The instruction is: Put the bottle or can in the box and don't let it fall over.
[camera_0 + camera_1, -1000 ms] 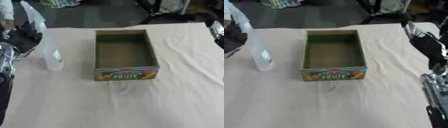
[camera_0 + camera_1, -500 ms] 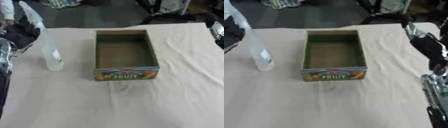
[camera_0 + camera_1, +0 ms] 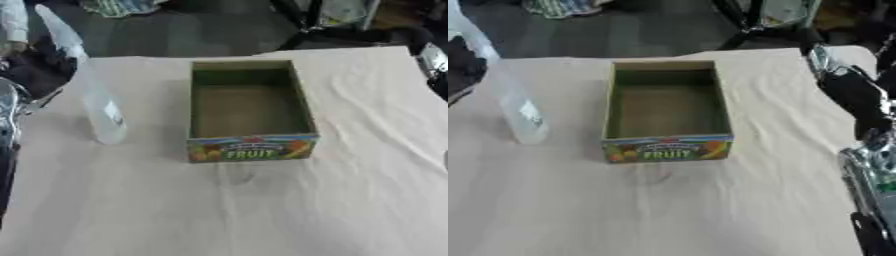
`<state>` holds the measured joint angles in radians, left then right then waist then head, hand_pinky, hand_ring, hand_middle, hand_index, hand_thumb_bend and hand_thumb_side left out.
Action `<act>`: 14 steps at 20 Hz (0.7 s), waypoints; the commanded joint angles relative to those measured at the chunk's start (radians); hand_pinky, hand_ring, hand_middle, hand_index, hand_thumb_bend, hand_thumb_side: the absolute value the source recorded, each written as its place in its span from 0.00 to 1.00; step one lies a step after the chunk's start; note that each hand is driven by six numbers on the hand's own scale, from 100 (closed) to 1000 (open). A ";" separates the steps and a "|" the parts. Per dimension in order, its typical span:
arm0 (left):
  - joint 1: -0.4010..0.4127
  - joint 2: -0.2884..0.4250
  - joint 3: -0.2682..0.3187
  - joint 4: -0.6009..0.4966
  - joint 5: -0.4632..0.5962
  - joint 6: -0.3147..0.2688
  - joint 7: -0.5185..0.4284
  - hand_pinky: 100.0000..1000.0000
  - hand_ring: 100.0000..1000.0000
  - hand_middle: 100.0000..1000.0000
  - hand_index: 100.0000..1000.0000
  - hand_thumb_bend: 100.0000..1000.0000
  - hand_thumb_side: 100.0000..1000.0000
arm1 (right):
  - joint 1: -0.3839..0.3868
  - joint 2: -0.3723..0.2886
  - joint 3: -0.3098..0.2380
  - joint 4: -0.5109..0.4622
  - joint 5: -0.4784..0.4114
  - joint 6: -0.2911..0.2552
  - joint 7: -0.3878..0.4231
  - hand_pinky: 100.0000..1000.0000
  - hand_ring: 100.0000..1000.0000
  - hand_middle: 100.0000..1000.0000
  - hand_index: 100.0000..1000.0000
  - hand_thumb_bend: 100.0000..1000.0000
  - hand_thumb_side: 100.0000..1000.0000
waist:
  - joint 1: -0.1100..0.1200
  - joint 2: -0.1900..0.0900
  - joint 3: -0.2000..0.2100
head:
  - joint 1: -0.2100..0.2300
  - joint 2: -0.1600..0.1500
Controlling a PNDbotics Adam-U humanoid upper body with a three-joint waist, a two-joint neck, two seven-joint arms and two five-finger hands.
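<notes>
**Observer:** On the table, where did the task's things sit at that moment?

**Operator:** On the pale cloth (image 3: pixel 262 210), I had the clear plastic bottle (image 3: pixel 103 112) leaning in my left hand at about nine o'clock from the fruit box (image 3: pixel 249 112), near its left wall but apart from it. The box was open-topped, with nothing in it that I could see, its printed "FRUIT" panel facing me at six o'clock.

**Observer:** Which step were you on?

**Operator:** By my reading, just after the grasp. The bottle was already held, so the carry and release were still to come. I judged the next move called for the left hand, since the bottle was held on that side: bring it plumb, lift it over the near wall, and set it down flat on the box floor before letting go. A tall, light bottle like that could tip easily.

**Observer:** And the hands?

**Operator:** The left was nearly closed, holding the bottle; I couldn't tell the right's state. The left arm (image 3: pixel 10 107) showed only as dark and silver parts at the left edge, the hand itself at the bottle's upper end. The right arm (image 3: pixel 859 100) came in at three o'clock in the right eye view. The bottle's top was blurred against the dark background, so I couldn't make out a cap.
</notes>
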<state>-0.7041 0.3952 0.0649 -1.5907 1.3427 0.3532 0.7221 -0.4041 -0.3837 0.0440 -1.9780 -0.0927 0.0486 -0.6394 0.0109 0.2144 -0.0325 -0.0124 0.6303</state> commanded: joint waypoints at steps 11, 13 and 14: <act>0.024 0.019 0.010 0.008 -0.023 0.100 -0.007 0.00 0.00 0.05 1.00 0.71 1.00 | -0.007 -0.021 -0.005 -0.022 -0.001 0.002 -0.004 0.89 0.69 0.87 0.84 0.62 0.00 | 0.000 -0.021 0.006 | -0.006 -0.009; 0.022 0.016 0.006 0.019 -0.024 0.111 -0.013 0.00 0.00 0.05 1.00 0.70 1.00 | -0.008 -0.021 -0.005 -0.022 -0.001 0.001 -0.003 0.89 0.69 0.87 0.84 0.62 0.00 | 0.000 -0.021 0.005 | -0.005 -0.010; 0.021 0.014 0.003 0.026 -0.024 0.118 -0.016 0.00 0.00 0.05 1.00 0.69 1.00 | -0.008 -0.020 -0.005 -0.022 -0.001 0.001 -0.003 0.89 0.69 0.87 0.84 0.62 0.00 | 0.000 -0.021 0.004 | -0.004 -0.010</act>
<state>-0.6686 0.3954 0.0652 -1.5597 1.3207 0.4212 0.6704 -0.4030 -0.3837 0.0438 -1.9780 -0.0927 0.0500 -0.6409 0.0106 0.2144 -0.0276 -0.0180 0.6303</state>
